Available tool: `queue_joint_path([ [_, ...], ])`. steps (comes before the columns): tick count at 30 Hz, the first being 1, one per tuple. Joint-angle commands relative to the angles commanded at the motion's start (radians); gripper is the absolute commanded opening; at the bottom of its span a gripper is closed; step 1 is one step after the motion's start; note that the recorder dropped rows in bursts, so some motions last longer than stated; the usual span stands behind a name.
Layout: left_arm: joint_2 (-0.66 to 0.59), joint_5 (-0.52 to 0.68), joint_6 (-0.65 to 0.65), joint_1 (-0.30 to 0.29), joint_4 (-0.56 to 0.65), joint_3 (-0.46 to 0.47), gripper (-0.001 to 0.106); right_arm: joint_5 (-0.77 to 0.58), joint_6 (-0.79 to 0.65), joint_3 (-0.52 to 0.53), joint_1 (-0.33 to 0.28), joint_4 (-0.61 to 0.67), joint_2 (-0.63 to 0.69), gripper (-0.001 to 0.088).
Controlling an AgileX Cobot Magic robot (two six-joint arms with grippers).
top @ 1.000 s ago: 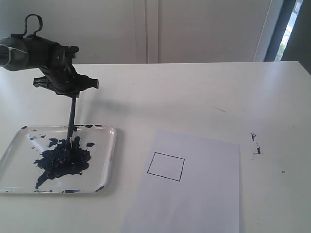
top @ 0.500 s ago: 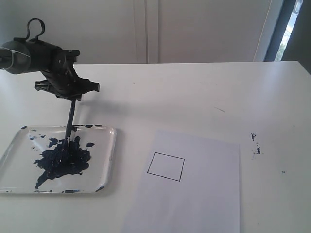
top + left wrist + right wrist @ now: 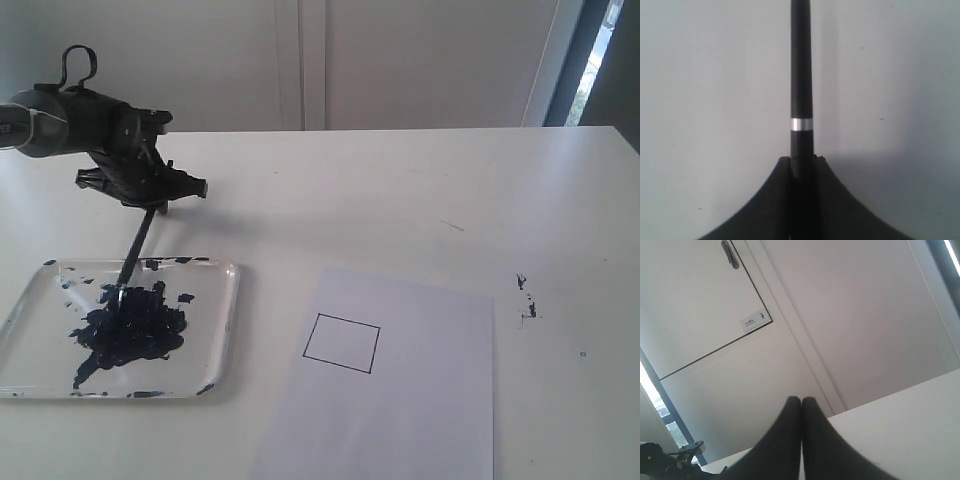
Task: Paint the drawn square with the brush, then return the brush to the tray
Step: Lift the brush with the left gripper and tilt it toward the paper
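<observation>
While the left tool (image 3: 153,204) clamps the thin black-handled paintbrush (image 3: 135,248), tip in blue paint (image 3: 130,332) on the clear plastic tray (image 3: 222,318), the right tool (image 3: 801,404) sits closed.

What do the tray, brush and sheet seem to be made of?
Tray: clear glossy plastic, it seems; the table shows through it and its rim glints.
Brush: smooth black handle, either plastic or lacquered wood, I cannot tell which; its shiny silver band looks like metal.
Sheet: thin matte white paper, lying flat.
</observation>
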State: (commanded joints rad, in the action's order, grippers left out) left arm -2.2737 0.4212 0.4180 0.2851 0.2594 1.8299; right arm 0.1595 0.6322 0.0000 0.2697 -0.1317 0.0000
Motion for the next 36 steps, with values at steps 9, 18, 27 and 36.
queue_joint_path([
  [9, 0.041, 0.097, -0.033, 0.036, -0.02, 0.1, 0.0, 0.004, 0.0, 0.0, 0.0, 0.0, 0.0, 0.0],
  [18, 0.05, 0.261, -0.294, 0.088, -0.106, 0.137, 0.0, 0.004, 0.0, 0.0, 0.0, 0.0, 0.0, 0.0],
  [27, 0.073, 0.288, -0.589, 0.183, -0.204, 0.137, 0.0, 0.006, 0.0, 0.0, 0.0, 0.0, 0.0, 0.0],
  [36, 0.078, 0.362, -0.881, 0.26, -0.323, 0.137, 0.0, 0.006, 0.0, 0.0, 0.0, 0.0, 0.0, 0.0],
])
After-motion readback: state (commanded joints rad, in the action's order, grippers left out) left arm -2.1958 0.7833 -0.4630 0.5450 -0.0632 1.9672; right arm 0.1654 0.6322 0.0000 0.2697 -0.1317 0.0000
